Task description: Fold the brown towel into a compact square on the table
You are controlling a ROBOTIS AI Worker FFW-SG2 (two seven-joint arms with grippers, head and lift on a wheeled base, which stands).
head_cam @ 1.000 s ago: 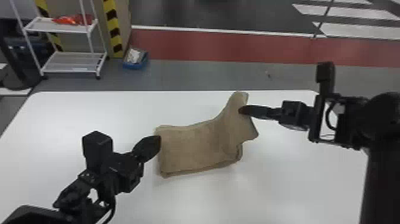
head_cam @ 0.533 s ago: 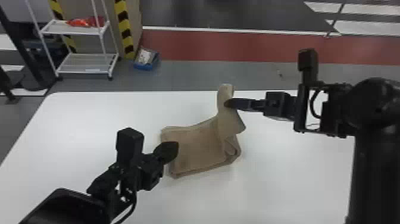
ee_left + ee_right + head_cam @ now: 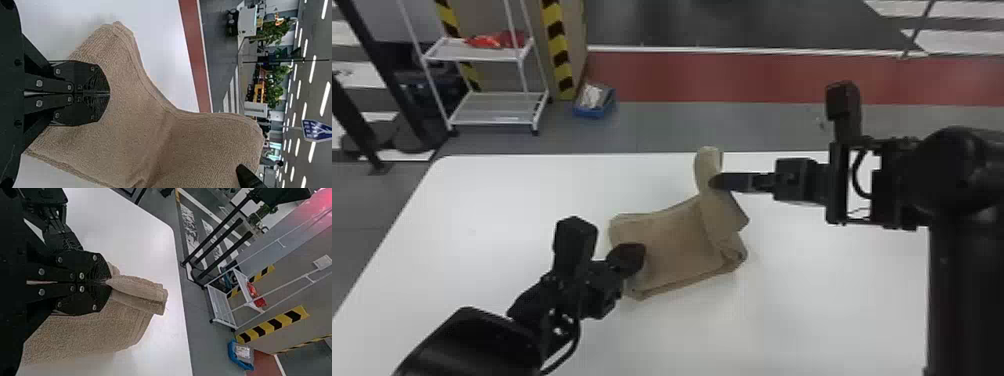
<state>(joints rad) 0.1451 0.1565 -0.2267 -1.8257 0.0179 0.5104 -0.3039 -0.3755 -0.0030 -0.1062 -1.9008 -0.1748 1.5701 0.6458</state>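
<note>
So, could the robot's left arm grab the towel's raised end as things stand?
Probably not easily: the right arm's fingers pinch that raised end, and the left arm's fingers are closed at the opposite end of the towel.

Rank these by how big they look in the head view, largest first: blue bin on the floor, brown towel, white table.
1. White table
2. Brown towel
3. Blue bin, which stands on the floor beyond the table, so distance shrinks it here.
</note>
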